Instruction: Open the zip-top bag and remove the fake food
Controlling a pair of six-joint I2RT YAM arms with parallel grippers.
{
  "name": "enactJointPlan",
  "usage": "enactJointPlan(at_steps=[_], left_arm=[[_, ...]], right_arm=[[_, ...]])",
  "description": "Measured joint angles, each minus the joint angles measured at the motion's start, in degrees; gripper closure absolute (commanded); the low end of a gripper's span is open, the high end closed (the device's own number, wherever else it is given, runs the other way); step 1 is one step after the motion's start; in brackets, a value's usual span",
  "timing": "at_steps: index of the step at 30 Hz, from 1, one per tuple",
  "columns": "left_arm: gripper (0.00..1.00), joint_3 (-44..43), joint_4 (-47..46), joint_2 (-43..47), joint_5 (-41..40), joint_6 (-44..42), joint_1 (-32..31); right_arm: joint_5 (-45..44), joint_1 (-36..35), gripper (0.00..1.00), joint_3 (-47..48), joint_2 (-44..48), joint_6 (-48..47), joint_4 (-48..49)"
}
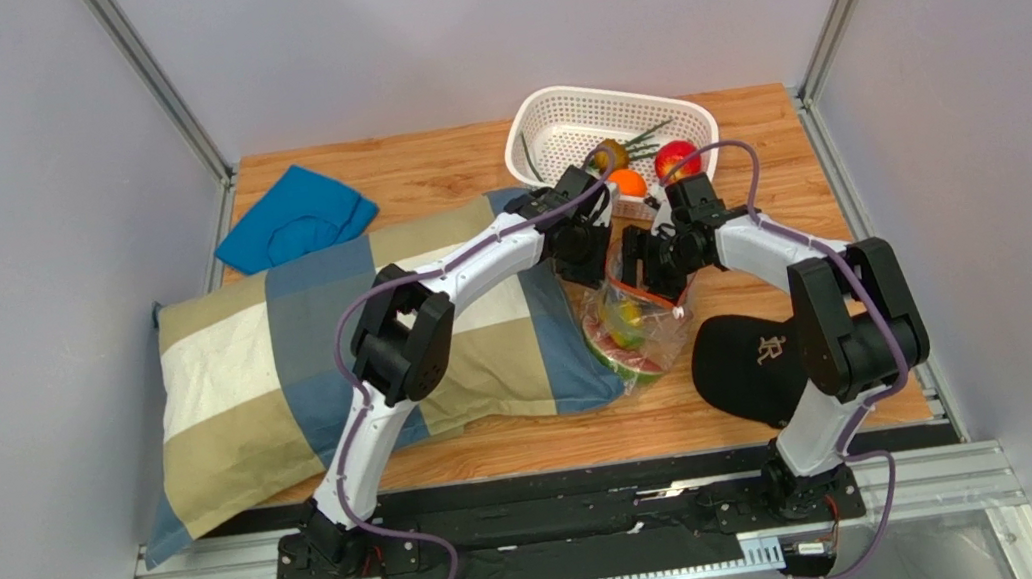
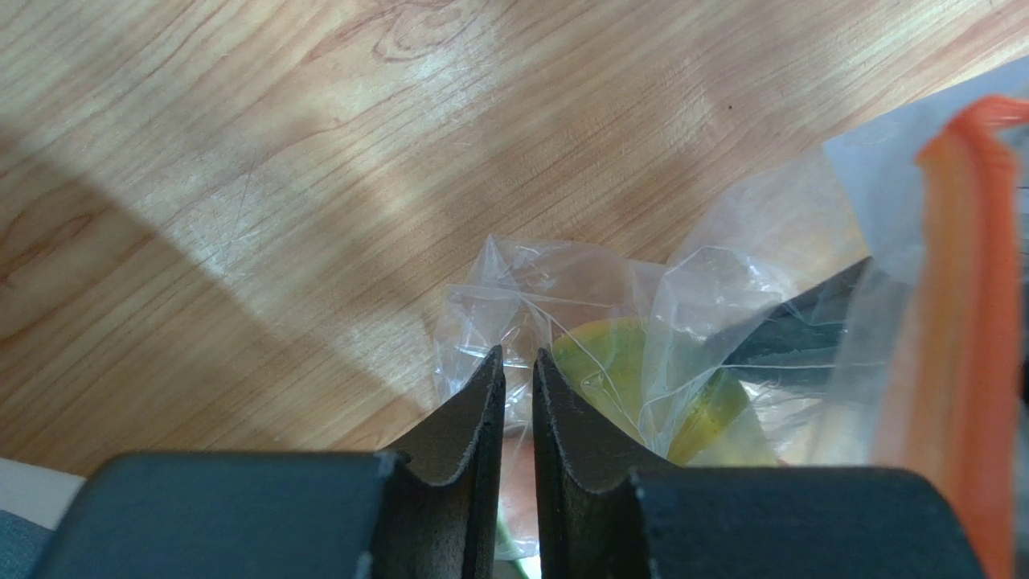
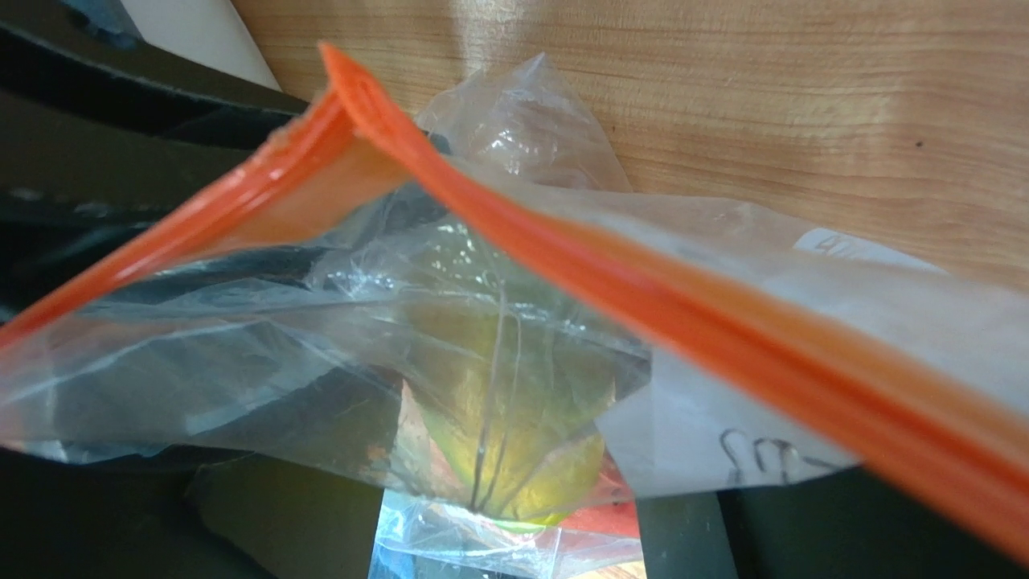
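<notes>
The zip-top bag [image 1: 639, 333] lies crumpled on the table between pillow and cap, its orange-red zip strip [image 3: 676, 314] parted at the mouth. Yellow-green fake food [image 3: 519, 410] shows through the plastic, with red below it. My left gripper [image 2: 518, 356] stands over the bag's far side, jaws nearly together, holding nothing. Just right of it, my right gripper [image 3: 519, 507] has its jaws wide apart, and the bag drapes across them. A red apple [image 1: 675, 158], an orange [image 1: 627, 183] and a green-yellow piece [image 1: 605, 156] lie in the basket.
A white perforated basket [image 1: 575, 122] stands at the back. A checked pillow [image 1: 304, 357] fills the left half of the table, with a blue cloth [image 1: 295, 215] behind it. A black cap [image 1: 749, 366] lies at the front right, close to the bag.
</notes>
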State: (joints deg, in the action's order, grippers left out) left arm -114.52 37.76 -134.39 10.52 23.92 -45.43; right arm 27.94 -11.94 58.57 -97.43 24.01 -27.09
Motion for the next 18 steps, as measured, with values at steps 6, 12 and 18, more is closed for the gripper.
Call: enactJointPlan(at_steps=[6,12,18], left_arm=[[0.69,0.0,-0.5,0.0,1.0,-0.1,0.2],[0.5,0.3,-0.2,1.7,1.7,-0.4,1.0],[0.33,0.9,0.7,10.7,7.9,0.7,1.7]], right_arm=[[1.1,-0.1,0.5,0.6,-1.4,2.0,-0.1],[0.1,-0.5,1.0,0.7,-0.9,3.7,-1.0],[-6.3,-1.4,1.0,1.3,5.0,3.3,-6.3]])
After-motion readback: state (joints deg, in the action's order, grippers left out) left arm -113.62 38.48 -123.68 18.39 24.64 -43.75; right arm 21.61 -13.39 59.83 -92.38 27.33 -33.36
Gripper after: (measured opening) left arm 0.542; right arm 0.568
